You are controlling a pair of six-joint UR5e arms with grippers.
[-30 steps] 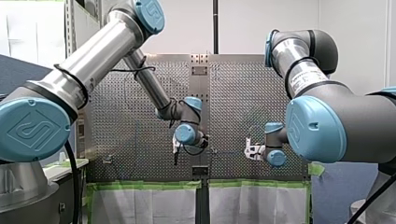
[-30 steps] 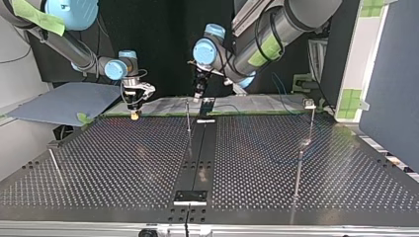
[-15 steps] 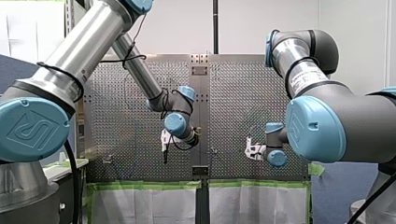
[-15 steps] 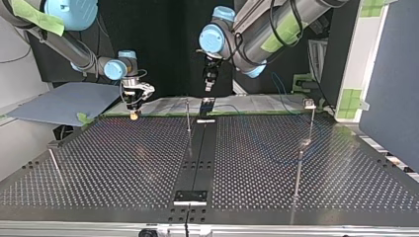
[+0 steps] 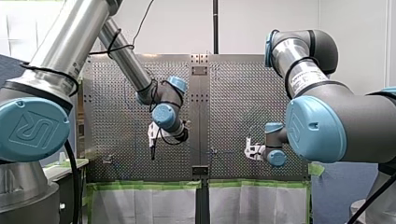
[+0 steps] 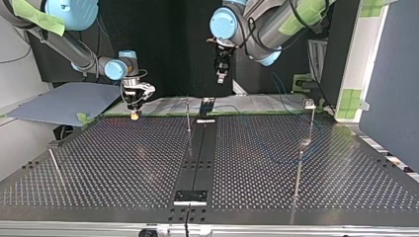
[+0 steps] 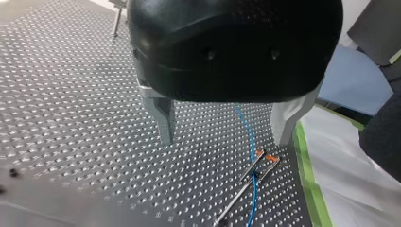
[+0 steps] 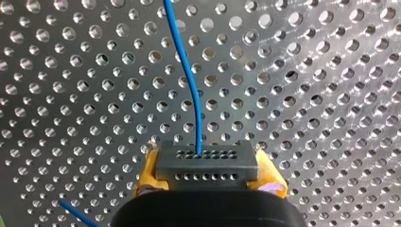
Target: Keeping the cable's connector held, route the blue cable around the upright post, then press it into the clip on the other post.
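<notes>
My right gripper (image 8: 208,187) is shut on the black connector (image 8: 207,161), which sits between its yellow pads. The blue cable (image 8: 188,80) leaves the connector and runs ahead over the perforated plate. In the top view this gripper (image 6: 134,109) hangs low near the table's far edge at the left. My left gripper (image 7: 224,130) is open with nothing between its metal fingers (image 7: 163,118). It hovers high above the table (image 6: 221,75). Below it stands a thin post with an orange clip (image 7: 265,157), and the blue cable (image 7: 249,135) passes close beside that post.
Thin upright posts stand on the plate: one at the middle far edge (image 6: 188,116), two at the top view's right (image 6: 311,121) (image 6: 298,173), and one at its near left (image 6: 54,165). Green tape and white sheeting (image 7: 340,165) border the table edge.
My left gripper has risen and drifted toward the top view's right, away from the middle post, staying open. My right gripper has kept still with the connector.
</notes>
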